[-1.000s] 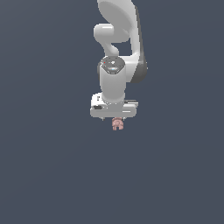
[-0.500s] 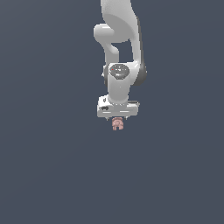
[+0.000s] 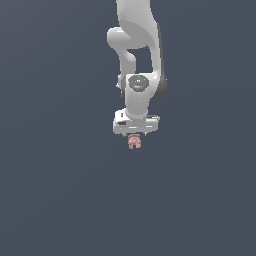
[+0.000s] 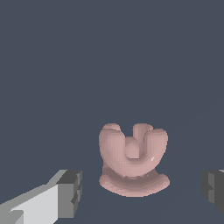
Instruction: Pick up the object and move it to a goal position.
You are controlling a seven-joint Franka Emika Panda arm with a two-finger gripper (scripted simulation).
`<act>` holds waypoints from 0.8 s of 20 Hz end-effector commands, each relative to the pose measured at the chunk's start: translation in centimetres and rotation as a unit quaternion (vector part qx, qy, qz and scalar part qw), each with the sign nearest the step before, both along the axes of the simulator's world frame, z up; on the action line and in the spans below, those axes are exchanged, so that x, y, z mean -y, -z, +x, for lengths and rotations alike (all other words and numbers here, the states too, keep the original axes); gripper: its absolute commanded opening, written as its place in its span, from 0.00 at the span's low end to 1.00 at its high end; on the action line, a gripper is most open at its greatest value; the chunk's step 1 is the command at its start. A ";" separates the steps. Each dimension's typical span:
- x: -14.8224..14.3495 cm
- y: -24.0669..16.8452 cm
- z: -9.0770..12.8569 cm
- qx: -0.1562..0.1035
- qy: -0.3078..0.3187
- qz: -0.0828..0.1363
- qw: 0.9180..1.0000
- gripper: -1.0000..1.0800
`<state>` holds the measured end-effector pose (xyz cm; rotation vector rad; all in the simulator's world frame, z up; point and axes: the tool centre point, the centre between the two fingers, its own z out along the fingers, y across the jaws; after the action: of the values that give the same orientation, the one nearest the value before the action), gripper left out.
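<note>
End effector (image 3: 134, 137) sits directly above the object (image 3: 134, 143), lower in the exterior view than half a second ago and lower again than a second ago; the arm (image 3: 137, 60) has been dropping and shifting to the right in that view. The object has not shifted. It lies on the plain dark surface (image 3: 60, 200), well away from any visible edge; no edges or corners are in view to place it by.

In the wrist view the pink lobed object (image 4: 132, 159) lies between the two fingers (image 4: 70, 193), with clear gaps on both sides, no contact. So the end effector is released, spread wide, grasping nothing.

Judgement: descent stage of the pick is nearly done and alignment looks centred. Next move is probably a little more lowering, then closing. The lumpy shape may slip or roll under the pads. No goal marker visible.
</note>
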<state>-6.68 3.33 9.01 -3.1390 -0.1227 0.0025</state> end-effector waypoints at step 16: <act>0.0 5.0 -0.1 0.001 -0.001 0.000 1.000 0.96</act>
<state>-6.86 3.35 4.18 -3.1391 -0.1242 0.0024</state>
